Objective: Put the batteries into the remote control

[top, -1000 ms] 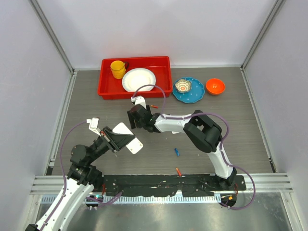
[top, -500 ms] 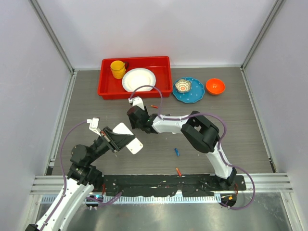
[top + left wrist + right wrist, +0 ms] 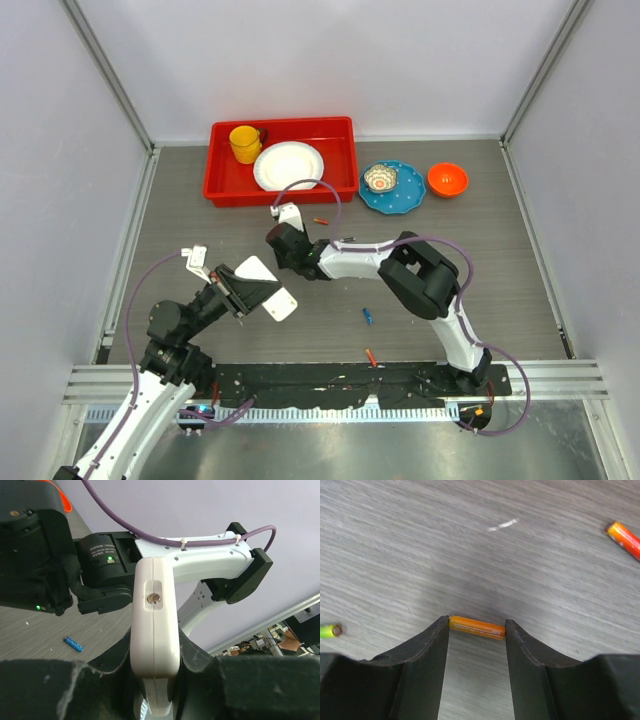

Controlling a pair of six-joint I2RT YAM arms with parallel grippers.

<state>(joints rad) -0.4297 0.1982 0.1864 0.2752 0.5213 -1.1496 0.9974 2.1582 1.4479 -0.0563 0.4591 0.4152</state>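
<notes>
My left gripper is shut on the white remote control and holds it edge-up above the table; in the top view the remote sticks out of that gripper to the right. My right gripper is shut on an orange battery, gripped end to end between the fingertips just above the table; in the top view this gripper is left of centre. A red-orange battery and a green battery lie nearby. A blue battery lies in the middle.
A red tray with a yellow cup and a white plate stands at the back. A blue plate and an orange bowl are to its right. Another red battery lies near the front rail.
My right wrist has shifted and turned slightly over the same spot. The left arm and the remote have not moved.
</notes>
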